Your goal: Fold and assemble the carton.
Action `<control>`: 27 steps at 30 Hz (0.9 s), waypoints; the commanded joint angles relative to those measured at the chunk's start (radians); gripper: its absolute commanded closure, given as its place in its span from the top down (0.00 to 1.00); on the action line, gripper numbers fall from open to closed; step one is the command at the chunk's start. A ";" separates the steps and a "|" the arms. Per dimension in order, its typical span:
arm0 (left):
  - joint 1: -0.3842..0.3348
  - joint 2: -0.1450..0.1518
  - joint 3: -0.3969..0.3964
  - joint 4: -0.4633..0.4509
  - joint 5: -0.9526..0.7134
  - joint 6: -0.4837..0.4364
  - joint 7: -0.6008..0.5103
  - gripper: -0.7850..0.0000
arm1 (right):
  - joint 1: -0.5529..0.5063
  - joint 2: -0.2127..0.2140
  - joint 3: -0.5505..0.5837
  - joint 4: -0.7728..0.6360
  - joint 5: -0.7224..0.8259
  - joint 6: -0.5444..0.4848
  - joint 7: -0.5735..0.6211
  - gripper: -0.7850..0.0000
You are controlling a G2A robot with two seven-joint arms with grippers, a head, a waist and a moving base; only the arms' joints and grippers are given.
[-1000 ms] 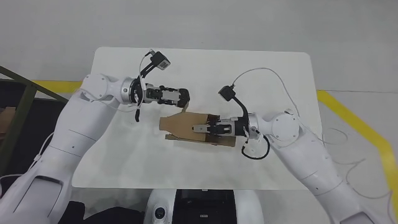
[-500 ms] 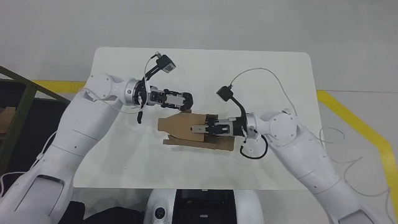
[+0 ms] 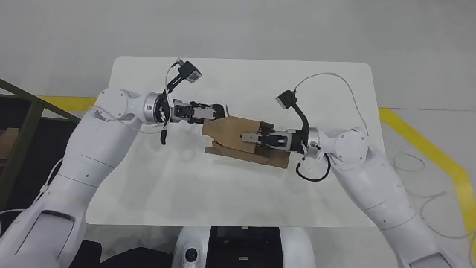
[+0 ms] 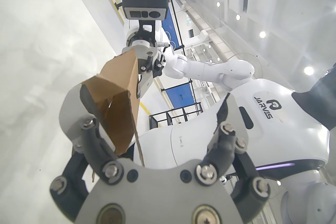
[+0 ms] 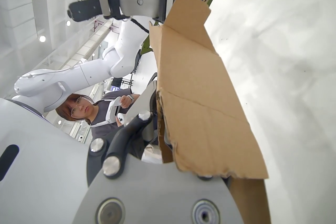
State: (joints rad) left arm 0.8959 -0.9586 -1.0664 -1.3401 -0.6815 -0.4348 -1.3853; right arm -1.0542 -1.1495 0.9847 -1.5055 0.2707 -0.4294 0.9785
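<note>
In the air above the bench (image 3: 149, 186), one half-folded carton (image 3: 230, 128) hides a finger of the right gripper (image 3: 253, 137), which grips its panel; the left gripper (image 3: 221, 111), fingers open, touches its left end.

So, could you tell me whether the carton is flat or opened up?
Partly opened: the carton shows a hollow between its angled walls, with its end unclosed.
</note>
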 commanded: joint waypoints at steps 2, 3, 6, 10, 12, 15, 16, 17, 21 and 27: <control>0.002 0.000 0.004 0.003 -0.001 0.005 -0.005 1.00 | -0.007 0.003 0.015 -0.007 0.000 0.003 -0.005 0.00; 0.001 0.000 0.004 0.003 -0.001 0.005 -0.005 1.00 | -0.008 0.004 0.017 -0.009 0.000 0.003 -0.006 0.00; 0.001 -0.001 0.005 0.003 -0.006 0.008 -0.008 1.00 | -0.014 0.006 0.028 -0.009 0.000 0.007 -0.014 0.00; 0.005 0.001 -0.001 -0.005 -0.016 0.014 -0.014 1.00 | -0.017 0.006 0.031 -0.002 -0.008 0.017 -0.024 0.00; 0.008 0.002 -0.005 -0.011 -0.021 0.017 -0.017 1.00 | -0.015 0.006 0.027 0.004 -0.017 0.024 -0.030 0.00; 0.013 0.004 -0.013 -0.026 -0.034 0.024 -0.024 1.00 | -0.012 0.003 0.016 0.009 -0.042 0.034 -0.045 0.00; 0.015 0.005 -0.016 -0.032 -0.037 0.026 -0.026 1.00 | -0.011 0.002 0.011 0.012 -0.052 0.038 -0.051 0.00; 0.017 0.006 -0.019 -0.040 -0.044 0.029 -0.029 1.00 | -0.009 0.001 0.007 0.014 -0.060 0.043 -0.057 0.00; 0.025 0.009 -0.032 -0.079 -0.064 0.043 -0.043 1.00 | -0.003 -0.003 -0.008 0.023 -0.088 0.057 -0.081 0.00; 0.030 0.008 -0.022 -0.120 -0.058 0.052 -0.052 1.00 | 0.004 -0.010 -0.028 0.026 -0.102 0.066 -0.098 0.00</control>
State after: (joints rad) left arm 0.9266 -0.9499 -1.0940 -1.4597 -0.7426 -0.3833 -1.4370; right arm -1.0505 -1.1586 0.9589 -1.4781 0.1695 -0.3630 0.8801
